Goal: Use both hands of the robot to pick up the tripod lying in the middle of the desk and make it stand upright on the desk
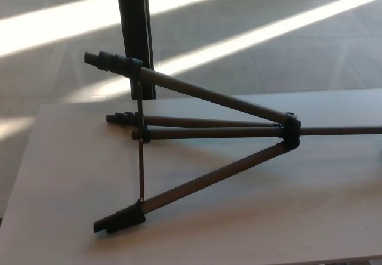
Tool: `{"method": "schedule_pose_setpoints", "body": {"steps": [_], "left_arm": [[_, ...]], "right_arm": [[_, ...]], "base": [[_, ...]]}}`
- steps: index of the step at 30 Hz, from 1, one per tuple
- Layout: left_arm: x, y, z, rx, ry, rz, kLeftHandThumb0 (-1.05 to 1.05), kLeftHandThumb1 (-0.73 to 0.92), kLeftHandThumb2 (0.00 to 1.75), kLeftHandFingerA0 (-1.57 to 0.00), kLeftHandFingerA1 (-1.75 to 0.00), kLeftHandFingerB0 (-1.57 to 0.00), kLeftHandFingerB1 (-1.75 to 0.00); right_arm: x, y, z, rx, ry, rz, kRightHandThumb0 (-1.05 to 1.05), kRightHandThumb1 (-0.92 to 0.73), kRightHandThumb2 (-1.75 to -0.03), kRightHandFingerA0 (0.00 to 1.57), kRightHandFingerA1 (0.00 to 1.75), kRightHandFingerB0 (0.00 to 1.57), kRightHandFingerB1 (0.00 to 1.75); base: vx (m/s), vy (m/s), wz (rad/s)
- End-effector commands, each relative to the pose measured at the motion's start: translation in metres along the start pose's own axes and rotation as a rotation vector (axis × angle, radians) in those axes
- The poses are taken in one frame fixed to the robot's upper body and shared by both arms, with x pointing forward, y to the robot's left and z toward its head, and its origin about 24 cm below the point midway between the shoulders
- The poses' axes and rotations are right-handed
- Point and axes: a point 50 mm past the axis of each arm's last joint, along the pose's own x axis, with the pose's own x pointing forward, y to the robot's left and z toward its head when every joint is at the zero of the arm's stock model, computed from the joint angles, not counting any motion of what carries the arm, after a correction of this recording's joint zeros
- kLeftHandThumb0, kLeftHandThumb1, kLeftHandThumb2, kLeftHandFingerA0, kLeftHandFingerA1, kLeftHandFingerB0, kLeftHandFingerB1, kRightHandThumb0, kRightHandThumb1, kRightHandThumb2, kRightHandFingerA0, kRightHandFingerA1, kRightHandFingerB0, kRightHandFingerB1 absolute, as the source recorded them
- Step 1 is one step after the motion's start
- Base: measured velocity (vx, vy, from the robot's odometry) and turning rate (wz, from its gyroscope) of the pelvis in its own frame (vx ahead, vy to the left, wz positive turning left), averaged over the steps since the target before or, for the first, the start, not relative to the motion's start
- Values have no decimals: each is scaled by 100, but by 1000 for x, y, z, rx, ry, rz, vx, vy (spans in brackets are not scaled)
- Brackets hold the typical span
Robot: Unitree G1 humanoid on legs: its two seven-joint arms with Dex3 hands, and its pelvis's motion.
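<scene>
Fingers of neither hand show anywhere in the head view, so whether they are released or clenched cannot be told; no part of the robot is in sight.

Nearest, the pale grey worktop [71,175] runs across the lower picture. On it lies the brown metal tripod with black leg ends [209,131], on its side in the middle of the worktop, legs spread in a fan. One black foot rests near the worktop's near left corner, a second lies toward the left edge, and the third is raised in the air above the far left corner. The legs meet at the black hub toward the right, and the centre column runs on past the right edge of the picture.

Beyond the far edge stands a dark upright post [134,26] on a sunlit tiled floor [268,44].

The task looks to be at its start, the tripod untouched. Next, both hands would need to reach in, one near the hub and one on a leg, then swing the feet down.
</scene>
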Motion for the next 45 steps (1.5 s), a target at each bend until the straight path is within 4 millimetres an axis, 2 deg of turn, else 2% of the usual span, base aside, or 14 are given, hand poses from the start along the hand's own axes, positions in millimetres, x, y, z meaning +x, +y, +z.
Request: {"method": "schedule_pose_setpoints", "body": {"steps": [1,3,4,5,6,7,8,9,10,15,18,20,27,45], "left_arm": [[-63,18,229,-229,-810,16,-68,70,61,-72,-65,-68,-50],[-88,16,269,-218,-979,16,-75,67,60,-89,-66,-82,-54],[-95,16,280,-202,-1044,-1,-73,52,102,-83,-74,-76,-64],[-103,14,292,-208,-1080,5,-80,51,100,-85,-73,-80,-62],[-112,12,304,-223,-1112,2,-83,62,61,-95,-68,-89,-56],[-127,9,321,-214,-1187,-15,-84,44,96,-92,-77,-88,-64],[-139,6,334,-227,-1244,-44,-88,60,58,-97,-71,-94,-58],[-148,3,344,-220,-1288,-61,-84,43,96,-87,-76,-86,-64],[-159,-1,357,-173,-1353,-71,-86,66,61,-81,-72,-80,-58],[-184,-24,385,-8,-1477,-169,-67,71,61,-71,-69,-69,-55],[-188,-32,390,-3,-1485,-186,-69,68,61,-73,-65,-69,-54],[-211,-63,399,17,-1534,-349,-64,68,60,-70,-65,-67,-53],[-259,-116,414,118,-1661,-560,-60,69,60,-67,-61,-62,-50],[-287,-225,419,434,-1639,-752,-47,63,59,-76,-81,-72,-55]], "right_arm": [[-43,46,141,683,-466,156,-67,-73,-62,46,51,34,38],[-61,70,176,682,-598,256,-65,-72,-62,51,54,42,41],[-68,79,185,693,-619,282,-64,-73,-62,57,54,47,42],[-75,88,193,704,-646,319,-61,-73,-62,60,56,52,43],[-82,97,198,720,-679,369,-62,-71,-62,62,59,54,44],[-89,109,203,709,-719,430,-63,-70,-61,70,61,54,44],[-96,120,207,700,-744,473,-64,-70,-61,74,61,56,45],[-102,129,210,712,-756,527,-64,-71,-61,71,69,53,48],[-110,143,214,723,-778,617,-65,-74,-62,71,70,53,49],[-128,180,210,659,-769,780,-66,-74,-62,62,79,51,50],[-133,189,206,641,-743,806,-68,-74,-64,61,80,43,51],[-144,217,189,620,-670,905,-67,-75,-62,66,79,55,56],[-156,250,164,619,-545,945,-64,-76,-62,68,79,54,54],[-153,282,118,457,-278,1016,-71,-74,-62,68,79,61,55]], "base": [[0,0,0],[0,0,0],[0,0,0],[0,0,0],[0,0,0],[0,0,0],[0,0,0],[0,0,0],[0,0,0],[0,0,0],[0,0,0],[0,0,0],[0,0,0],[0,0,0]]}}
